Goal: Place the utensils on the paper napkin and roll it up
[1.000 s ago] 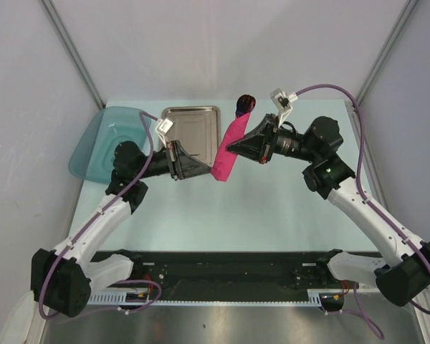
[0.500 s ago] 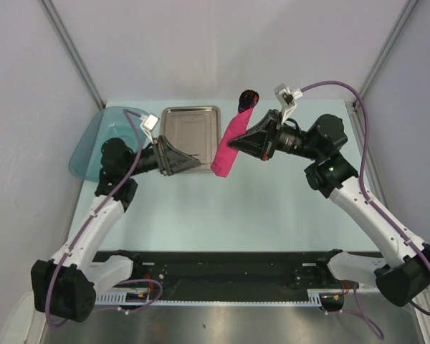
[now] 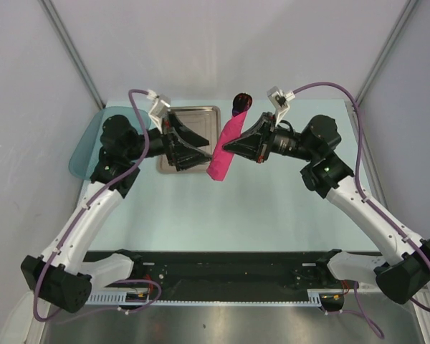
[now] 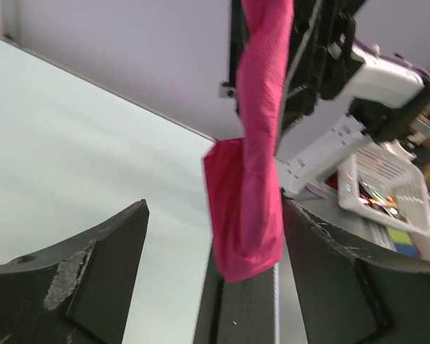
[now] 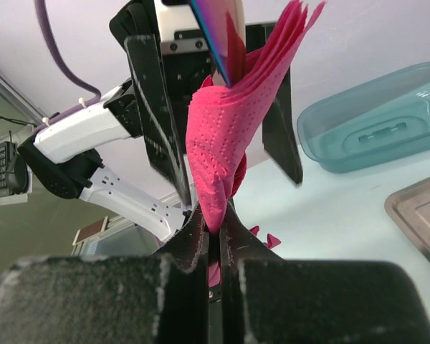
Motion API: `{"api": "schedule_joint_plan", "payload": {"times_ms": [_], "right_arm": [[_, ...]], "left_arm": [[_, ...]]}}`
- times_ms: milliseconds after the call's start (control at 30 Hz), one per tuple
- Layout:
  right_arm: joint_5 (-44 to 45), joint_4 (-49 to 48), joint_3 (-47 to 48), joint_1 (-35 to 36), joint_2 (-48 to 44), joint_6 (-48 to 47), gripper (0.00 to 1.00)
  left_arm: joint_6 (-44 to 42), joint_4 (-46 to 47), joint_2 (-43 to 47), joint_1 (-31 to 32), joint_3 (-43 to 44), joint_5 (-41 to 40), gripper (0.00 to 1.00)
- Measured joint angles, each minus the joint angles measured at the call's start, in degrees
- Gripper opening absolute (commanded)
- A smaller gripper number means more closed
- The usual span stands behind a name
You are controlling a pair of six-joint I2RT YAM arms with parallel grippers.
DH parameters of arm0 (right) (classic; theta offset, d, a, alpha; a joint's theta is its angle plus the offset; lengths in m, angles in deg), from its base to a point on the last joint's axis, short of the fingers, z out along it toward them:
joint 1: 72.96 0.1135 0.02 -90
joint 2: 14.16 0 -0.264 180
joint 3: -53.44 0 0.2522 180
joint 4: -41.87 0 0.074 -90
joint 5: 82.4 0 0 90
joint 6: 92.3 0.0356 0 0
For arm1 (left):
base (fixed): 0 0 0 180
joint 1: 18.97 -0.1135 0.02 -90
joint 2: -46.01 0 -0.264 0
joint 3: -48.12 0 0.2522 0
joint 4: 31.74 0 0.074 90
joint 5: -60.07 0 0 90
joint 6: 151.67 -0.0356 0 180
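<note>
**Observer:** Right pincer, state?

**Me:** Clenched. Both jaws were pressed flat together on the napkin, gripping it about halfway along.

**Observer:** And the napkin itself?

**Me:** It was rolled into a twisted magenta tube and held up off the table. From above it ran slantwise. Its far end showed just right of the tray, and its near end pointed back toward my bases. A dark utensil poked out of the far end. In my right wrist view that end fanned into loose layers, with a slim blue-purple shaft rising from them. I could not tell whether it was the fork or the spoon.

**Observer:** Left pincer?

**Me:** Released, jaws spread wide, gripping nothing. In its wrist view the tube hung between the fingers, its lower end free and much closer to one finger than the other. I could not tell whether it sat inside the gap or just ahead of the tips, nor whether it brushed the nearer finger.

**Observer:** How did the two pincers sit relative to each other?

**Me:** They faced each other across the roll, the left from the tray side and the right from the opposite side. Only the right had hold of it.

**Observer:** Anything else?

**Me:** A teal dish sat on the table left of the tray. In the top view it was partly hidden behind my left arm.
</note>
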Motion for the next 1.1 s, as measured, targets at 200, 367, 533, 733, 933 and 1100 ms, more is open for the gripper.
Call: {"api": "schedule_joint_plan", "payload": {"times_ms": [200, 367, 533, 733, 933, 1100], "right_arm": [[0.68, 0.0, 0.0, 0.46, 0.98, 0.2, 0.0], [0.13, 0.57, -0.02, 0.87, 1.14, -0.07, 0.0], [-0.61, 1.86, -0.02, 0.87, 1.27, -0.02, 0.0], [-0.76, 1.68, -0.02, 1.14, 1.31, -0.04, 0.0], [-0.61, 0.72, -0.02, 1.16, 1.31, -0.04, 0.0], [-0.63, 0.28, -0.02, 1.53, 1.31, -0.04, 0.0]], "left_arm": [[-0.74, -0.22, -2.75, 7.69, -0.52, -0.92, 0.42], [3.28, 5.38, -2.78, 11.08, -4.26, -0.74, 0.06], [7.45, 9.68, -2.73, 11.06, -6.62, 0.59, 0.21], [8.87, 9.55, -1.97, 10.64, -7.72, 1.14, 0.5], [6.75, 4.42, -1.64, 9.07, -5.33, 1.11, 0.52], [5.7, 3.08, -1.64, 8.92, -3.04, 0.61, 0.5]]}}
